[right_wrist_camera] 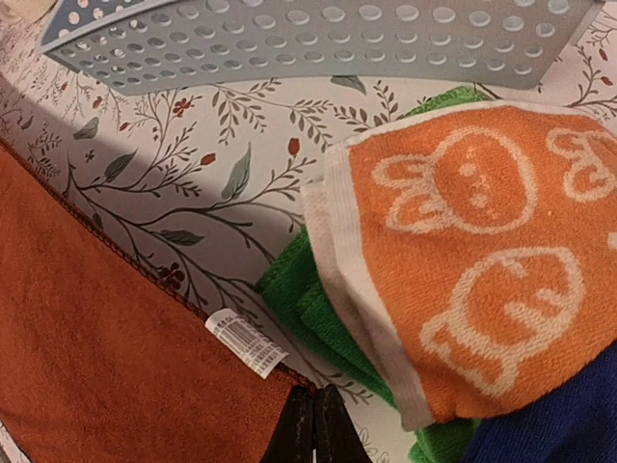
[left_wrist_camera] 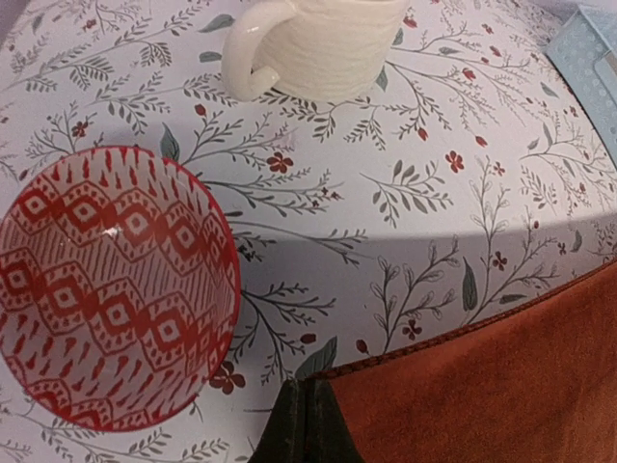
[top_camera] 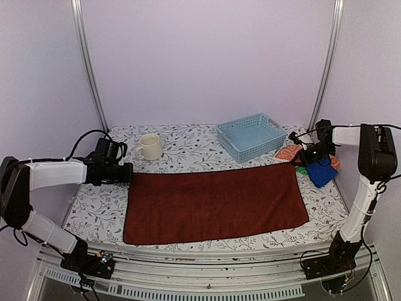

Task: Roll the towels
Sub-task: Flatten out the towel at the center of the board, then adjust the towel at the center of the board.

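Observation:
A dark rust-brown towel [top_camera: 213, 204] lies spread flat across the middle of the table. My left gripper [top_camera: 130, 172] is shut at the towel's far left corner. In the left wrist view the hemmed corner [left_wrist_camera: 337, 371] runs in between the closed fingertips [left_wrist_camera: 307, 424]. My right gripper [top_camera: 299, 160] is shut at the far right corner, beside the white barcode tag [right_wrist_camera: 246, 342], with its tips [right_wrist_camera: 315, 424] pinched on the hem. Next to it lies a pile of towels: an orange white-patterned one [right_wrist_camera: 472, 251] on top of a green one [right_wrist_camera: 318, 309], and a royal-blue one [top_camera: 321, 171].
A pale blue lattice basket [top_camera: 250, 137] stands at the back right, just beyond the towel pile. A cream mug [top_camera: 150, 147] stands at the back left. In the left wrist view, a red-patterned bowl [left_wrist_camera: 106, 289] sits close to the left of my left gripper.

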